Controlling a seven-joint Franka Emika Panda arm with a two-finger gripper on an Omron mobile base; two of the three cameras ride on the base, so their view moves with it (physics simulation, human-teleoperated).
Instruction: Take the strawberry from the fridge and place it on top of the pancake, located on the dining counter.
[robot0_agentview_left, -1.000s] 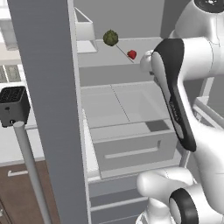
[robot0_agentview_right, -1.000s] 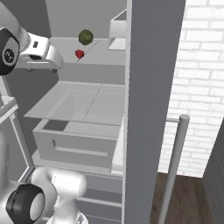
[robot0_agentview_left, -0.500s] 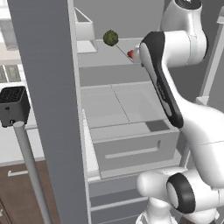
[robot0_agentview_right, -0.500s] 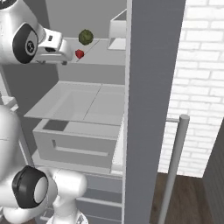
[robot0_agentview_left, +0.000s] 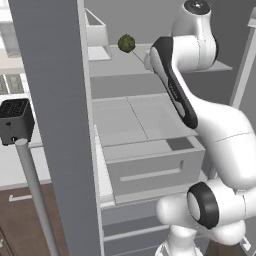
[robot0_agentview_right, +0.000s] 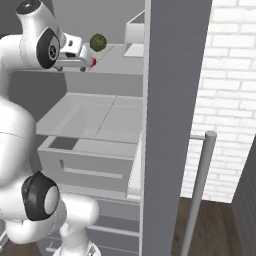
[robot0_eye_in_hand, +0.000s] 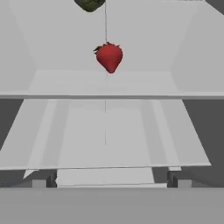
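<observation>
The strawberry (robot0_eye_in_hand: 109, 57), tiny and bright red, lies on an upper pale grey shelf (robot0_eye_in_hand: 105, 83) of the open fridge (robot0_agentview_right: 175, 75). In the hand view it sits straight ahead, beyond my open gripper (robot0_eye_in_hand: 108, 181), whose fingertips (robot0_eye_in_hand: 177, 181) stand wide apart with nothing between them. From the right base view my gripper (robot0_agentview_right: 86, 64) is level with that shelf, just left of the strawberry (robot0_agentview_right: 93, 62) and short of it. My arm (robot0_agentview_left: 172, 85) covers the berry in the left base view. The pancake and the dining counter are out of view.
A dark green bumpy ball (robot0_agentview_left: 126, 43) (robot0_agentview_right: 98, 42) (robot0_eye_in_hand: 89, 4) rests just behind the berry. A white bin (robot0_agentview_left: 97, 37) (robot0_agentview_right: 134, 32) is fixed to the inside of a fridge door. Below, a drawer (robot0_agentview_left: 150, 170) (robot0_agentview_right: 85, 165) is pulled out. Open doors with bar handles (robot0_agentview_left: 35, 195) (robot0_agentview_right: 200, 190) flank the opening.
My arm has swung inward toward the upper shelf, bringing the hand closer to the strawberry; in the left base view it now hides the berry. The jaws stayed open.
</observation>
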